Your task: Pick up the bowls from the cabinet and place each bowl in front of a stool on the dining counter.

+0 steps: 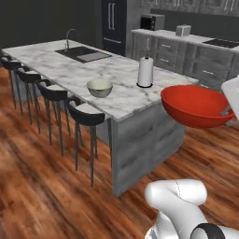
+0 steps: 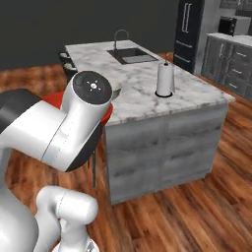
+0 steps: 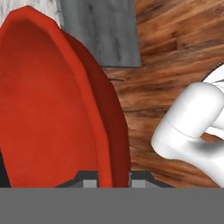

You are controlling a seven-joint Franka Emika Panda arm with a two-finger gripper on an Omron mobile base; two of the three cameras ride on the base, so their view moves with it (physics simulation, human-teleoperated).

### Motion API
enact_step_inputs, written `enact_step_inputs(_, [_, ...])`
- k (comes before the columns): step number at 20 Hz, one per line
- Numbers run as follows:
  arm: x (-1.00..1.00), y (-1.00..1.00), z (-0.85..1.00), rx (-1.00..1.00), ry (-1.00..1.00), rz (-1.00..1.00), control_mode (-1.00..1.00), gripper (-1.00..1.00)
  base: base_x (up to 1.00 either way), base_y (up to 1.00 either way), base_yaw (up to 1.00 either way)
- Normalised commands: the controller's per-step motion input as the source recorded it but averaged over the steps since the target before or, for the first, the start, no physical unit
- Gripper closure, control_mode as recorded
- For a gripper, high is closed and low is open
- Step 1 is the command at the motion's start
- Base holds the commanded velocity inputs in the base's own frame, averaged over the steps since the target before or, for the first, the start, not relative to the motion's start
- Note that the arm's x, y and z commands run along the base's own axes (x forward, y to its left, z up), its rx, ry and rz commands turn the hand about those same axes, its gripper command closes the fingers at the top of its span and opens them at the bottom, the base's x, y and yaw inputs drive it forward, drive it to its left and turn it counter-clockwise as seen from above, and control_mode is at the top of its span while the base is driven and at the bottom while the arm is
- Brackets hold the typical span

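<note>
My gripper (image 3: 113,180) is shut on the rim of the glossy red bowl (image 3: 52,109), one finger inside and one outside. In the left base view the red bowl (image 1: 196,105) hangs in the air just off the near right corner of the dining counter (image 1: 126,100), with the gripper (image 1: 229,112) at its right rim. The cream bowl (image 1: 99,87) stands on the marble top near the front edge, in front of the nearest stool (image 1: 86,116). More stools (image 1: 53,93) line that side. My arm hides most of the red bowl (image 2: 106,115) in the right base view. Grey cabinets are in view.
A white paper towel roll (image 1: 145,71) stands upright on the counter behind the cream bowl. A black sink (image 1: 84,53) with a tap sits at the far end. Grey drawer units (image 1: 186,58) and a dark fridge (image 1: 113,23) stand behind. Wood floor surrounds the island.
</note>
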Motion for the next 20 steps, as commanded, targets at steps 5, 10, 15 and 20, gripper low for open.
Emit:
enact_step_inputs(5, [0.0, 0.0, 0.0, 0.0, 0.0, 0.0, 1.0, 1.0, 0.12, 1.0, -0.59])
enact_step_inputs(10, [0.0, 0.0, 0.0, 0.0, 0.0, 0.0, 1.0, 1.0, 0.12, 1.0, -0.61])
enact_step_inputs(15, [0.0, 0.0, 0.0, 0.0, 0.0, 0.0, 1.0, 1.0, 0.0, 1.0, -0.6])
enact_step_inputs(20, [0.0, 0.0, 0.0, 0.0, 0.0, 0.0, 1.0, 1.0, -0.17, 1.0, -0.58])
